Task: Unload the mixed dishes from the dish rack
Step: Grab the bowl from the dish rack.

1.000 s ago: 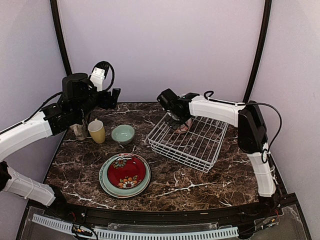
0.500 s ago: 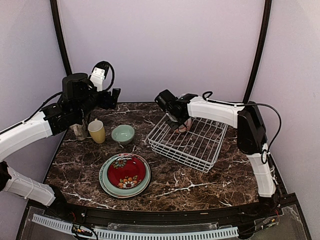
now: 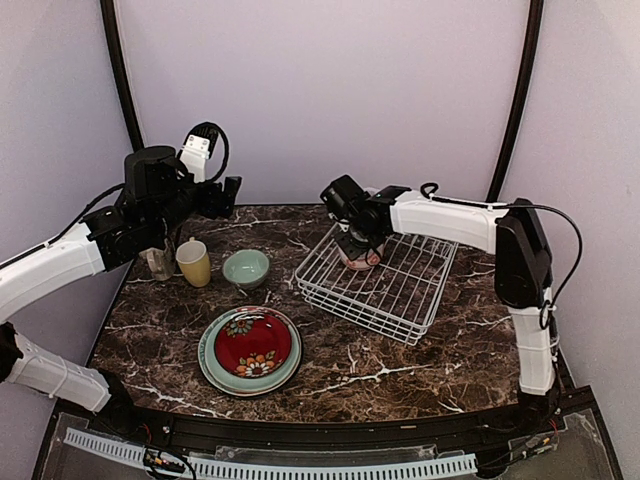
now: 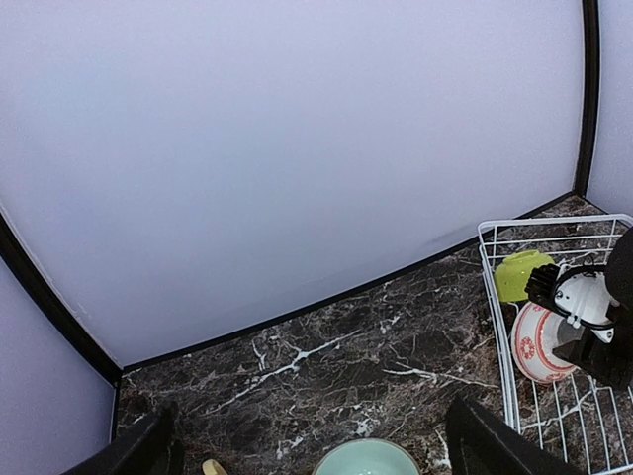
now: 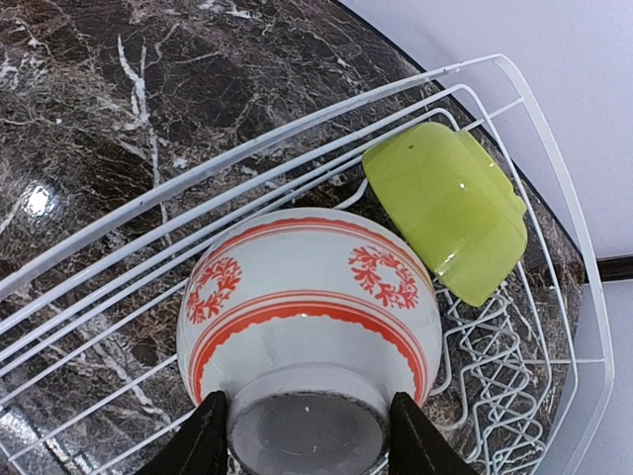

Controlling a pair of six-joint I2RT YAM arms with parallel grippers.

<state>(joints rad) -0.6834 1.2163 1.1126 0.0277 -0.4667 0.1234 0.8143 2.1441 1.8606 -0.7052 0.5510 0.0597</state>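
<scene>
Lying tipped over in the far left corner of the dish rack (image 3: pixel 372 303), the red-banded bowl (image 5: pixel 309 297) turns its foot ring toward the right gripper (image 5: pixel 308 442). The fingers (image 5: pixel 206 437) press this ring from both sides, clamped on it as far as I can judge. A lime bowl (image 5: pixel 447 206) leans just beside, further back. The left gripper (image 4: pixel 315 450) hangs spread apart and empty, well away, so the right arm is nearer. The lift should probably follow the bowl's axis, away from the lime bowl.

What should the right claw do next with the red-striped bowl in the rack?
Probably lift gently upward: the right claw appears closed on the foot ring of the red-striped bowl, which lies in the dish rack close beside the lime bowl.
</scene>
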